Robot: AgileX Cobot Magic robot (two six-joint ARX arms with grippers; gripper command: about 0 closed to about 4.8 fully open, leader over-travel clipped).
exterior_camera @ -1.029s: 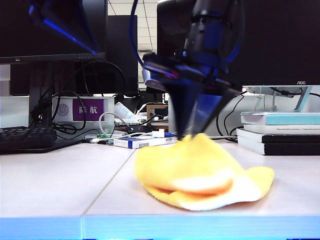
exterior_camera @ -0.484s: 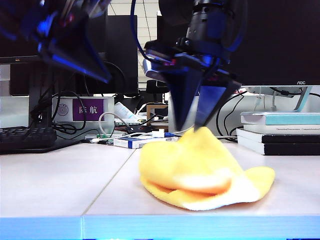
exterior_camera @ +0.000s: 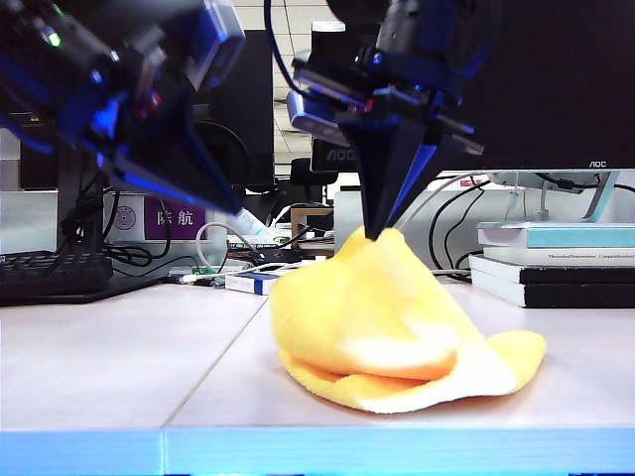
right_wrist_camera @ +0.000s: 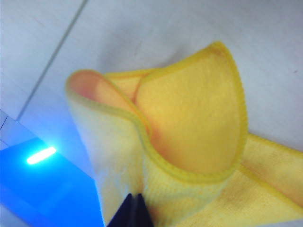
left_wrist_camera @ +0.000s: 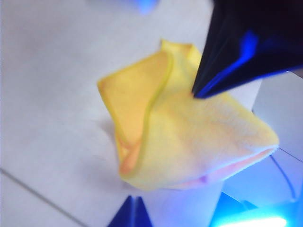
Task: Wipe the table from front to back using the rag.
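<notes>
We had the right hand [exterior_camera: 383, 230] clamped on a peak of the yellow rag [exterior_camera: 382, 327], pinching it up while its lower folds lay on the desk [exterior_camera: 109, 347] near the blue front edge. The left hand [exterior_camera: 213, 193], fingers together and empty, hung left of the rag. We judged we should flatten the rag before pushing back. Behind the rag, a white-and-blue box [exterior_camera: 253, 282], cables and stacked books [exterior_camera: 556, 260] limited the stroke.

left gripper [exterior_camera: 213, 188] motion-blurred, rag's [exterior_camera: 387, 322] far side hidden, right gripper [right_wrist_camera: 133, 208] cut by frame edge
</notes>
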